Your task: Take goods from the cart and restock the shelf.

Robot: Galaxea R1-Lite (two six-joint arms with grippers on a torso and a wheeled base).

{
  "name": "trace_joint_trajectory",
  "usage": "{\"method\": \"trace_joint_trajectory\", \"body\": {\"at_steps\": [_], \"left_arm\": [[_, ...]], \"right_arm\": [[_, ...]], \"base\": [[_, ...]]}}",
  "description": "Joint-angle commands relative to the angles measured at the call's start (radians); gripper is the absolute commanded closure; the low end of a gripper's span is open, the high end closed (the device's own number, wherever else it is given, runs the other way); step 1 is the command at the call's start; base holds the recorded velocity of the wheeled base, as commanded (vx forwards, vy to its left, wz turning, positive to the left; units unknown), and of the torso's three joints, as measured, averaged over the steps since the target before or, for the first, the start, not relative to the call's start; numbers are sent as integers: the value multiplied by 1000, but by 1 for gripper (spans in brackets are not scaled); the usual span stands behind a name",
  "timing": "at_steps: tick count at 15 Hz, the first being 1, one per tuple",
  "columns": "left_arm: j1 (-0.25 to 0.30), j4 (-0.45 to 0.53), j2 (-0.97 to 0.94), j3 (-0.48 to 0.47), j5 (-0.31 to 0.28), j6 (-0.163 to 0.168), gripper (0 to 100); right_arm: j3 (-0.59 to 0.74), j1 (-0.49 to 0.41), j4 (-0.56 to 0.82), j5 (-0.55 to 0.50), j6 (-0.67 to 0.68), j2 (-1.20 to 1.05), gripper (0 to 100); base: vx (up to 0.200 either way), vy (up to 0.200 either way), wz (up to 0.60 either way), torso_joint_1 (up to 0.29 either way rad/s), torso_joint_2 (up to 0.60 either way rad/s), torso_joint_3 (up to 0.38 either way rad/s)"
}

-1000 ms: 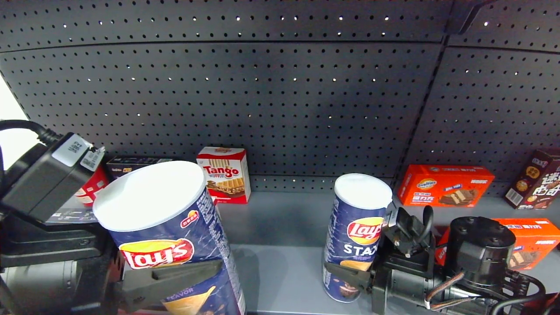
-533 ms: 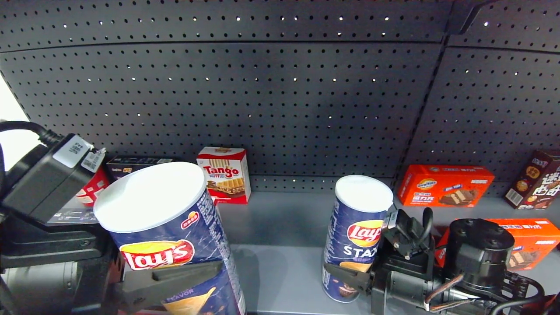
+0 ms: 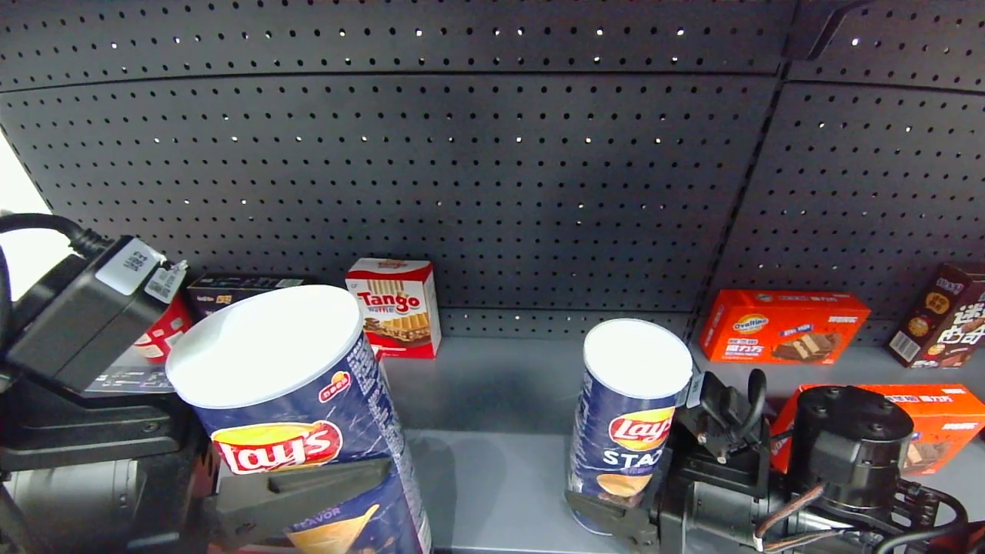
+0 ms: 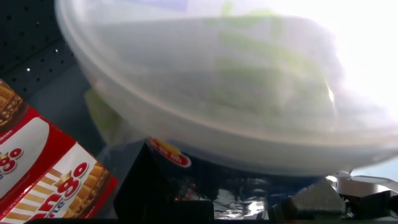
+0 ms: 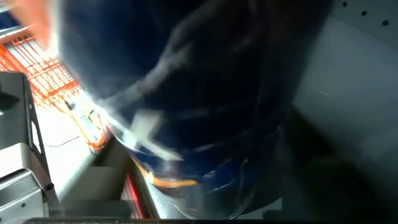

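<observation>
L gripper [image 3: 323, 481]: clamped on L can [image 3: 285, 385]; one finger is seen laid across the lower wall.
L can: held tilted at front left, close to the head cam, white lid up.
R gripper [image 3: 616, 512]: opening around R can [image 3: 635, 400]; a finger is at the can's base.
R can: near upright at the front edge of the shelf [image 3: 492, 400]; contact w/ the board can't be told.
L wrist view: the lid is seen close up, w/ the wafer box [image 4: 43, 174] just beside.
R wrist view: the can's dark body is seen from the side, w/ an orange wire grid [image 5: 31, 56] beyond; not seen from the head cam.
Head view only: rear orange box [image 3: 781, 327], front orange box [image 3: 943, 419], brown box [image 3: 950, 315].
</observation>
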Motion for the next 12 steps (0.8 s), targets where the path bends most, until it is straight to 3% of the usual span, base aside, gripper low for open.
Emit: {"method": "trace_joint_trajectory", "body": {"at_steps": [1, 7, 12], "left_arm": [[0, -1, 0, 0, 0, 1, 100], [0, -1, -1, 5, -1, 1, 100], [0, 1, -1, 9, -1, 1, 100]], "right_arm": [[1, -1, -5, 1, -1, -7, 0], [18, -1, -2, -24, -1, -74, 0], [113, 15, 9, -25, -4, -231, 0]], "base": [[0, 0, 0, 0, 0, 0], [0, 0, 0, 0, 0, 0], [0, 0, 0, 0, 0, 0]]}}
